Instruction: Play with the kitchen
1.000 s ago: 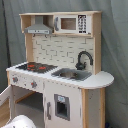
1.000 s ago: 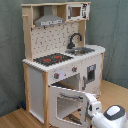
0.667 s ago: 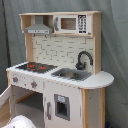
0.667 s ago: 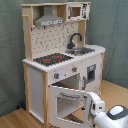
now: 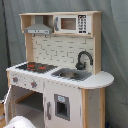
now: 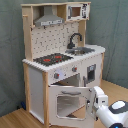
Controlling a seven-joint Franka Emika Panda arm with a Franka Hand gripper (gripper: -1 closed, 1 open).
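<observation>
The robot's white gripper (image 6: 98, 95) sits low at the second exterior view's right, pressed close against the free edge of the open oven door (image 6: 70, 102). Whether it has hold of that edge I cannot tell. In the first exterior view only a white rounded part of the arm (image 5: 20, 122) shows at the bottom edge, and bits of the gripper at the left edge.

The kitchen (image 6: 62, 55), a tall toy play kitchen of pale wood and white panels, stands on a wooden floor (image 6: 15, 119) before a grey-green curtain (image 6: 10, 50). It looks stiff and boxy, probably light enough to slide or rock if pushed hard, so gentle moves suit it. The windowed oven door, swung out on its hinge, is a thin panel; its free edge seems the natural place to take hold, and it should turn easily.

Above are several red-ringed rings on the black hob (image 5: 36, 66), a steel sink (image 5: 72, 75), a black curved faucet (image 5: 83, 59), a grey hood (image 5: 39, 30) and a small microwave panel (image 5: 70, 23). A narrow white cupboard door (image 5: 62, 105) sits beside the oven. Nothing loose stands in the way; the open door itself crowds the arm.
</observation>
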